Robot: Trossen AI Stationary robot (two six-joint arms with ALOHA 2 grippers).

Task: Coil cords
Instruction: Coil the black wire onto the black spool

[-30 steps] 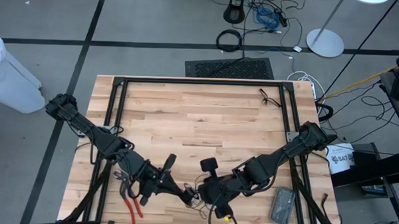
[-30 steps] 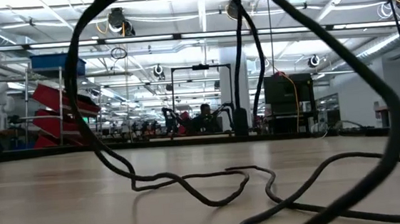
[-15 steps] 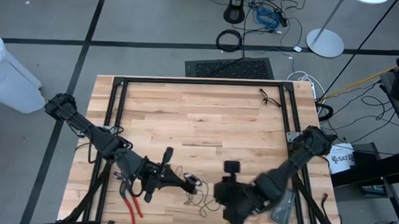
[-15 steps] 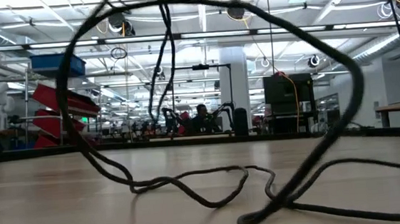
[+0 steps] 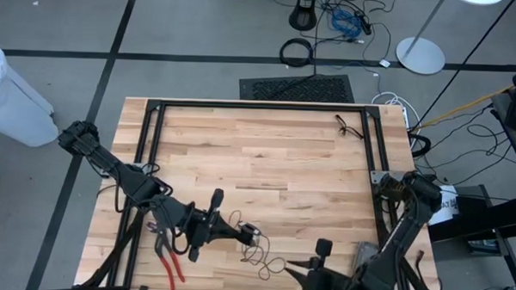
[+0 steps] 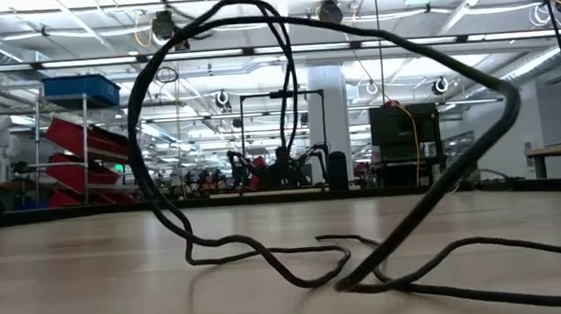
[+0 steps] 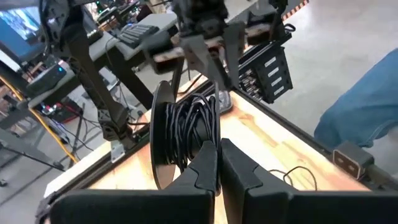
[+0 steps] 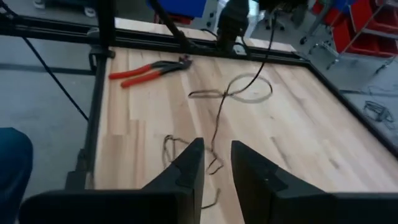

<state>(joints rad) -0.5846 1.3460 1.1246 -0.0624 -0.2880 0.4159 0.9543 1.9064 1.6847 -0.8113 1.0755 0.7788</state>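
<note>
The cords (image 5: 258,253) trail loose on the counter (image 5: 258,154) beside red pliers (image 5: 169,262). Left tool (image 5: 248,234) clamped on their coiled end; right tool (image 5: 301,269), fingers apart, low at the near edge.

I'm working in a big industrial lab: ceiling lights (image 6: 165,26), red bins (image 6: 80,158), far workstations (image 6: 281,167).

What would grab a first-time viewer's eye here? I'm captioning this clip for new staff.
First, the thin black cord straggling in loose loops over the near side of the wooden table. The left claw is shut on its spooled end, while the right claw hangs open near the near edge. Red-handled pliers lie at near left.
</note>
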